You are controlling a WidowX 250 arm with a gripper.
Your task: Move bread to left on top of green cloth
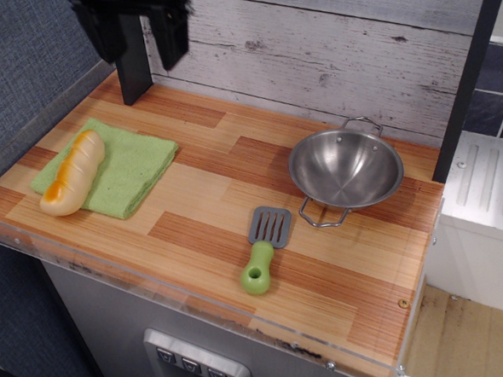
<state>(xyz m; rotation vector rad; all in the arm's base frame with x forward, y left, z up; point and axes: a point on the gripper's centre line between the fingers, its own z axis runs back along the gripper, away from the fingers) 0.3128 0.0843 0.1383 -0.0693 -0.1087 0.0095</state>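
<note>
Your bread [72, 174] lies diagonally along the near-left edge of the green cloth [124, 170], one end overhanging onto the wooden surface [218, 199]. Your pincer [137, 29] hangs well above the cloth's far side, spread wide, holding nothing.

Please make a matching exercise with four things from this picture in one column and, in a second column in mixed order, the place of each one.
Things:
1. bread
2. spatula
3. steel bowl
4. gripper

Places:
A. right part of the counter, near the back wall
B. lying on the green cloth
C. raised at the upper left, holding nothing
D. just in front of the bowl

Pairs: 1-B, 2-D, 3-A, 4-C
</note>
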